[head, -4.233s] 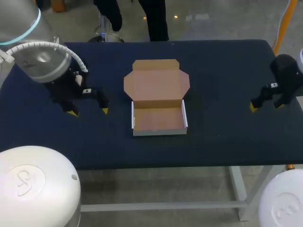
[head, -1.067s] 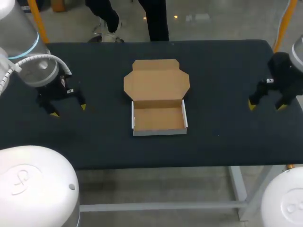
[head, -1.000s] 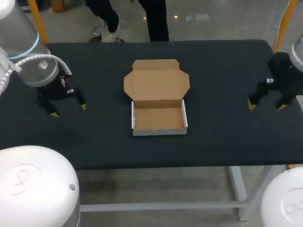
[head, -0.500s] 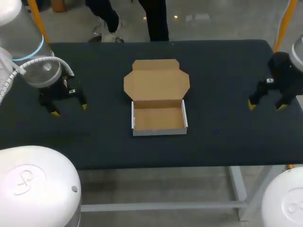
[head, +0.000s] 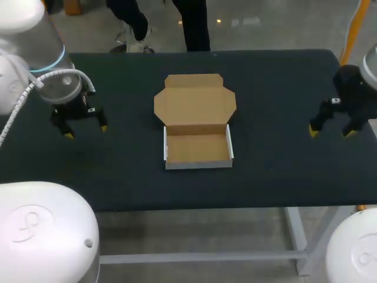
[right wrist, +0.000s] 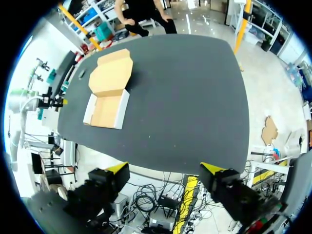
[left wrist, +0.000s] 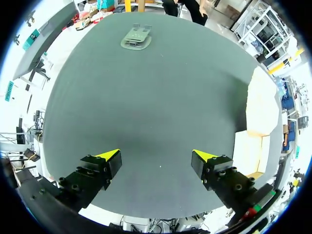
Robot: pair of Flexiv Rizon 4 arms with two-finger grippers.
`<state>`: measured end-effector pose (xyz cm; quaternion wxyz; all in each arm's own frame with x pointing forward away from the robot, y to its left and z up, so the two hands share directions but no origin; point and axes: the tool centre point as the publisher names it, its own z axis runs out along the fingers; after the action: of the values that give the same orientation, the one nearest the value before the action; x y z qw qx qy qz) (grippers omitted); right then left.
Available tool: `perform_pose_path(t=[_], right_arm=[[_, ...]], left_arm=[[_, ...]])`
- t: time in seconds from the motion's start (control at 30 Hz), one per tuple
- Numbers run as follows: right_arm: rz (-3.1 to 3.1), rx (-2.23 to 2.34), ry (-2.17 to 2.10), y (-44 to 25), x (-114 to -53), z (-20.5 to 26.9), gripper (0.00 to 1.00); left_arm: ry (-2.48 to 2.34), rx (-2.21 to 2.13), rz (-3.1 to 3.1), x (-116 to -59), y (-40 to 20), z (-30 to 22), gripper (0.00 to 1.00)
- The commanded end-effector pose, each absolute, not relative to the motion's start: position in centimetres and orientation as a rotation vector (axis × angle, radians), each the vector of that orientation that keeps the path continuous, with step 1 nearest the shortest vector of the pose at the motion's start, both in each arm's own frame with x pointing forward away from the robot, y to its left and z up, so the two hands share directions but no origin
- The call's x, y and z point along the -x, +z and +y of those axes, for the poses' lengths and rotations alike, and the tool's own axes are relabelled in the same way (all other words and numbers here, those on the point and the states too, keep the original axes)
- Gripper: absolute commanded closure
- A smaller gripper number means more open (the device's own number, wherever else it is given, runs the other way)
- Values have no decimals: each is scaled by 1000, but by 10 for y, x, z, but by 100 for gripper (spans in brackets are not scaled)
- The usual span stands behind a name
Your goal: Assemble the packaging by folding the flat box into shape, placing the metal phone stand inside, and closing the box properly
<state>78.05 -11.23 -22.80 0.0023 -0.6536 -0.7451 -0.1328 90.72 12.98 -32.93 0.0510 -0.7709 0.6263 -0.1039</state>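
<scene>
Box (head: 197, 147) first: the shallow cardboard tray is folded up with its low walls standing, open side up. Its lid (head: 195, 100) leans back open, raised off the table (head: 277, 88), joined to the tray's far wall, tabs spread. I can see the tray's brown floor from the head view.

It sits between my two grippers, well apart from both. From my left gripper (head: 86, 131) it lies off to the side toward my right arm. In the left wrist view it shows only as a pale shape (left wrist: 253, 141) beyond the finger on that side. From my right gripper (head: 330, 132) it lies off toward my left arm, and in the right wrist view it is far ahead (right wrist: 108, 100) across the dark cloth.

The metal phone stand (left wrist: 136, 37) lies flat on the table, far ahead of my left gripper (left wrist: 157, 156), near the table's far edge and well apart from the box. I cannot make it out for certain in the head view.

My left gripper is spread wide with nothing between its yellow tips, hanging just above bare cloth. My right gripper (right wrist: 165, 168) is likewise spread and holds nothing. In its wrist view the near table edge runs just ahead of the tips.
</scene>
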Motion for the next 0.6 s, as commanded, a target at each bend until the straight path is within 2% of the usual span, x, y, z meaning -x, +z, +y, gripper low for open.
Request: perform_pose_path(t=[0.03, 0.6], right_arm=[[-2337, 2048, -409, -226, -780, -112, 0], [-2337, 2048, -409, -226, -780, -112, 0]], left_arm=[[-276, 2359, 1926, -931, -347, 135, 0], [-197, 2333, 1939, -983, -371, 168, 0]])
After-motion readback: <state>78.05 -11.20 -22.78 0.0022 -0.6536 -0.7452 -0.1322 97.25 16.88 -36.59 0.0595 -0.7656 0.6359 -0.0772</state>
